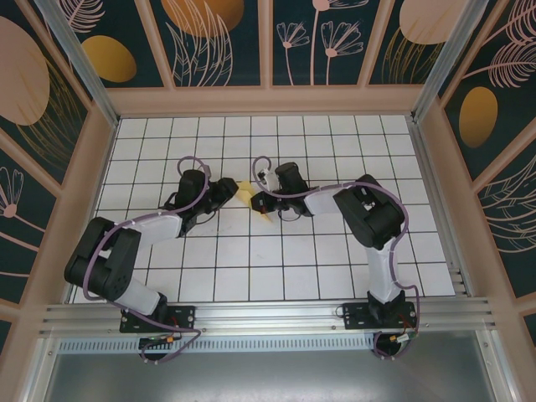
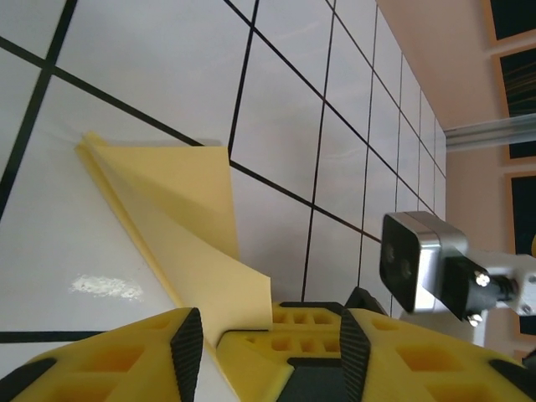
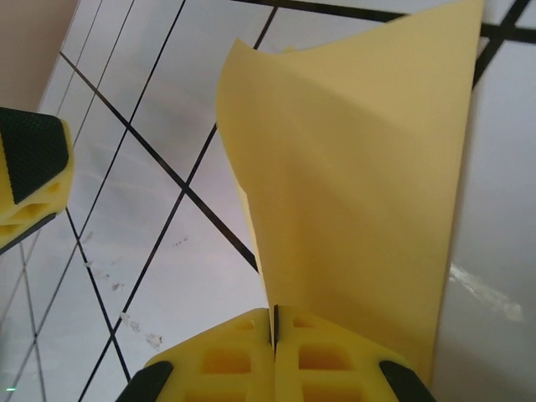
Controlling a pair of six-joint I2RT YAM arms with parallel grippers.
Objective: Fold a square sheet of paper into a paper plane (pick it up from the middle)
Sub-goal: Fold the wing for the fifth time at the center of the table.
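Note:
The square sheet of paper (image 1: 246, 193), yellow and folded into a long pointed shape, sits mid-floor between both arms. In the left wrist view the paper (image 2: 167, 209) lies with its sharp tip far left and one flap standing up. My right gripper (image 1: 261, 203) is shut on the paper's near edge. From its closed jaw seam (image 3: 274, 322) the sheet (image 3: 360, 184) rises upward. My left gripper (image 1: 230, 193) is open. Its pads (image 2: 188, 352) stand apart around the paper's end and the right gripper's fingertips (image 2: 310, 322).
The white tiled floor (image 1: 276, 268) with black grid lines stretches all round. Wooden-framed walls with leaf prints (image 1: 218, 42) close the back and sides. The right wrist camera (image 2: 414, 260) hangs close to my left gripper. One left finger (image 3: 29, 163) shows in the right wrist view.

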